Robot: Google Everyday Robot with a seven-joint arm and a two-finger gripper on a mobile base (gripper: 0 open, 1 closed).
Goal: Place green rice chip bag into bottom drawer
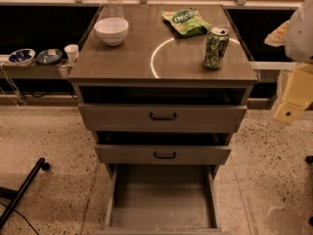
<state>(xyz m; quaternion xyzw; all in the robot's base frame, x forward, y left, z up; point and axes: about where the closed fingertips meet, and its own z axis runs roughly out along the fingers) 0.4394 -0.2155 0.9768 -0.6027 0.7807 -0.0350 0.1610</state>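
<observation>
Green rice chip bag (186,22) lies upper centre on the counter (122,62); bottom drawer (161,202) stands open to receive it; hand (292,99) at right edge, open.

You have just one camera. It sits up high in front of the cabinet (117,65) and looks down at it from quite near. You see its top, its front and the open bottom drawer (161,199). The gripper (292,106) hangs at the right edge of your view.
</observation>
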